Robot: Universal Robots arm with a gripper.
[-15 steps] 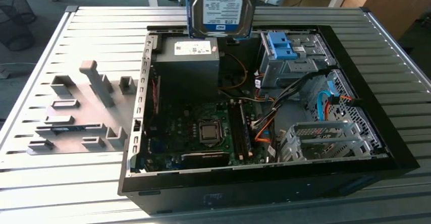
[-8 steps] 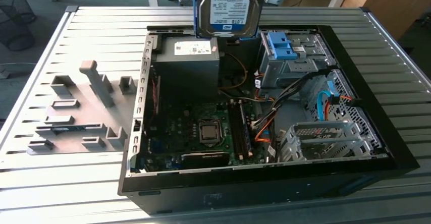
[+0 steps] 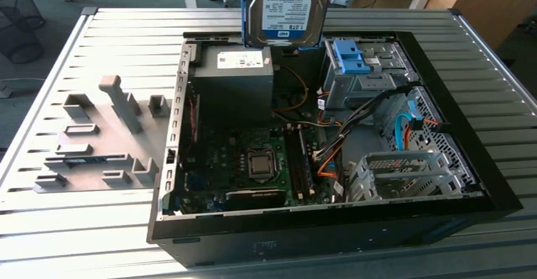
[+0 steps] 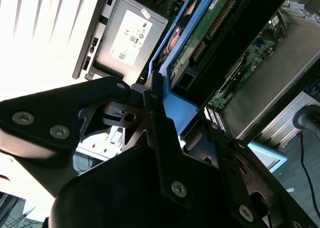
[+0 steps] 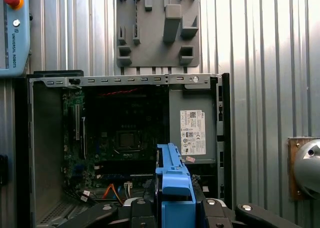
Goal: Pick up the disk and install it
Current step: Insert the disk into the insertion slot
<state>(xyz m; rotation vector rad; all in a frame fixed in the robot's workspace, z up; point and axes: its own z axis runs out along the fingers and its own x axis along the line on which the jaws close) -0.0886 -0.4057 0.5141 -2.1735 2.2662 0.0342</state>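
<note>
From my station I see the disk (image 3: 283,9) hanging in the air over the far end of the open computer case (image 3: 470,185), well clear of everything inside it. In the exterior view it stands upright, its long axis running up and down and its white-and-blue label facing the camera; its upper end runs out of the picture. Its lower short edge sits, as seen there, just above the dark grey box (image 3: 235,81) with the white sticker. The gripper (image 4: 167,108) is clamped on the disk: in the second wrist view the black fingers (image 4: 115,91) press on the blue frame from both sides, and the drive's green circuit-board face points towards the box. In the first wrist view the blue frame shows edge-on between the fingers, pointing down towards the case, with the motherboard (image 5: 125,138) far below. A blue bracket (image 3: 351,58) sits in the drive cage towards the exterior view's right. The case lies on its side on the slatted tabletop (image 3: 84,229), beside a grey fixture plate (image 3: 97,137)
</note>
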